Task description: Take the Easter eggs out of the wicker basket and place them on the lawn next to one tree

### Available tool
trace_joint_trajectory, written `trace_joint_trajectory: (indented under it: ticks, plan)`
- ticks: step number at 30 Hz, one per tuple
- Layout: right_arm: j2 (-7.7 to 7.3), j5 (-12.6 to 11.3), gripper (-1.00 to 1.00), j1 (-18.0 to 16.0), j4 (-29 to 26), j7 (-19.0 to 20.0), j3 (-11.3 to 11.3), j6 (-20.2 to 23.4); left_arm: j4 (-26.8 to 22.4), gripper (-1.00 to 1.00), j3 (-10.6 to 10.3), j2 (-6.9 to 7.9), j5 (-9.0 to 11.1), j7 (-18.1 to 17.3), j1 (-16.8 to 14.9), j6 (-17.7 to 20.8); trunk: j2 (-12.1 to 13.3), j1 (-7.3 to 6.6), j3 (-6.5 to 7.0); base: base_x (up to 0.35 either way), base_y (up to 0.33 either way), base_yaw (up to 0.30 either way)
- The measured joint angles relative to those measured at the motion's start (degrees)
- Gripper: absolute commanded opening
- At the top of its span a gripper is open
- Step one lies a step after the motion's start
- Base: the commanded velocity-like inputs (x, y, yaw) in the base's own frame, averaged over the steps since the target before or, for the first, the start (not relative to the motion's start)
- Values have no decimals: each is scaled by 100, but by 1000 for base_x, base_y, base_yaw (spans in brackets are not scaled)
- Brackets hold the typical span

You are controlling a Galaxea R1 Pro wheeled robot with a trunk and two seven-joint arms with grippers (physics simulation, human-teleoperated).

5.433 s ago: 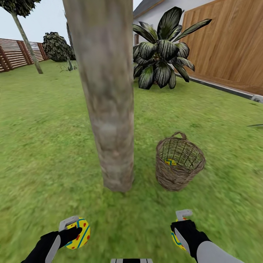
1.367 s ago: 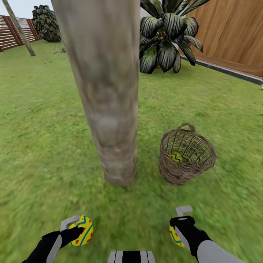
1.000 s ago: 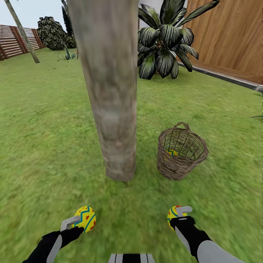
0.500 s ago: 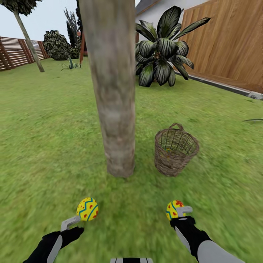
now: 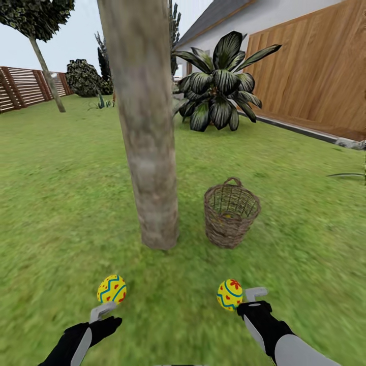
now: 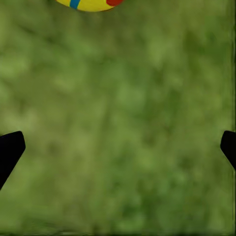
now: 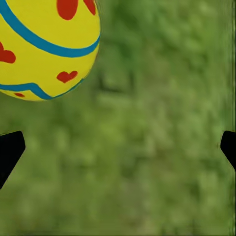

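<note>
Two yellow Easter eggs lie on the lawn (image 5: 61,193) in front of the tree (image 5: 147,152). One Easter egg (image 5: 112,290) (image 6: 91,4) rests just beyond my left gripper (image 5: 105,317) (image 6: 118,147), which is open and holds nothing. The other Easter egg (image 5: 230,295) (image 7: 44,46) lies beside my right gripper (image 5: 253,300) (image 7: 118,147), also open, fingers wide apart over grass. The wicker basket (image 5: 231,213) stands upright right of the trunk; a faint yellow patch shows through its weave.
A broad-leafed plant (image 5: 218,96) grows behind the basket, before a tall wooden fence (image 5: 315,76) and a white house (image 5: 254,20). A slatted fence (image 5: 20,86), a thin-trunked tree (image 5: 46,66) and a shrub (image 5: 84,79) stand far left.
Both grippers have opened and let go of their eggs, which now lie on the grass ahead of the fingers. The head view has tilted up and drawn back.
</note>
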Motion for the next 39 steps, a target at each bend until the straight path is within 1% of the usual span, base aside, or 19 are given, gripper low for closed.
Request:
trace_joint_trajectory:
  ticks: [15,36,39]
  plan:
    - [-8,0,100,0,1,1,-2,-6,0,100,-7,0,-19,20,0,0,20,-39,333,-111,-289,0]
    - [-25,0,100,0,2,-1,-3,-7,0,100,21,0,10,21,1,0,48,-93,798,-111,-290,0]
    - [-26,0,100,0,1,4,-2,-7,1,100,22,-1,10,21,0,0,52,-101,871,-110,-290,-150]
